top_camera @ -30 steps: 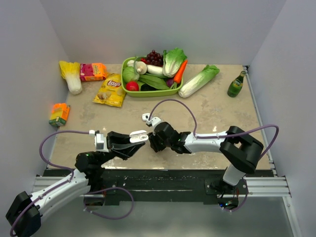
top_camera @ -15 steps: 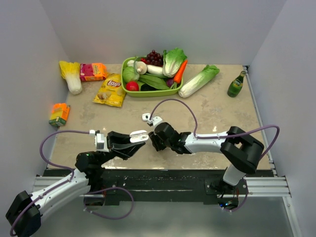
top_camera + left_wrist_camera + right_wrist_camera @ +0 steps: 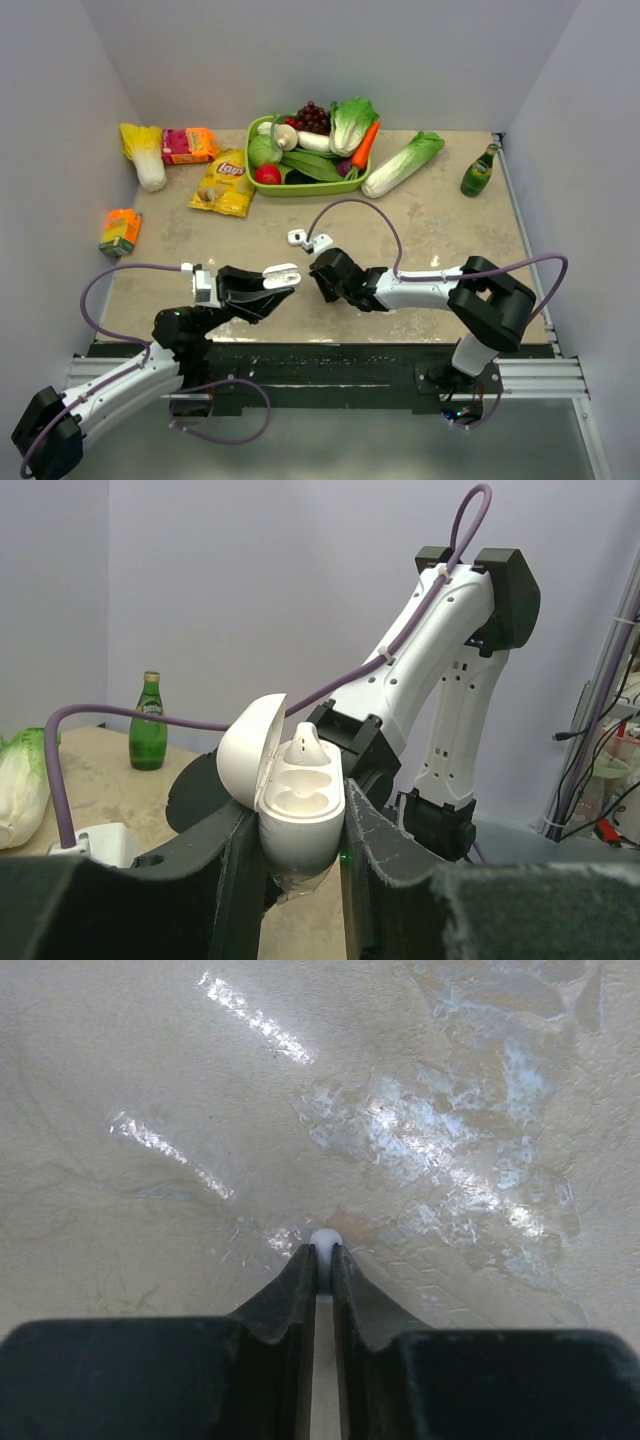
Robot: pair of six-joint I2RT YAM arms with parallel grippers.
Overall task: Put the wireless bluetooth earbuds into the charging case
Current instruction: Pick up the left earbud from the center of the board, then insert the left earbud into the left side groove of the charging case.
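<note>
My left gripper (image 3: 272, 283) is shut on the open white charging case (image 3: 281, 274) and holds it above the table's front. In the left wrist view the case (image 3: 300, 792) stands upright between the fingers (image 3: 232, 870), lid tipped back to the left. One white earbud (image 3: 305, 746) sits in its far socket; the near socket is empty. My right gripper (image 3: 319, 280) is a little to the right of the case. In the right wrist view it (image 3: 322, 1255) is shut on a tiny white earbud (image 3: 325, 1239) at its tips, facing the tan table.
A small white object (image 3: 297, 237) lies on the table behind the grippers. A green tray of vegetables (image 3: 262, 186), a Lays bag (image 3: 224, 183), a cabbage (image 3: 403, 163), a green bottle (image 3: 478, 172) and an orange carton (image 3: 120, 231) stand farther off.
My right gripper has drawn slightly to the right, away from the case. The left gripper and the case have stayed put.
</note>
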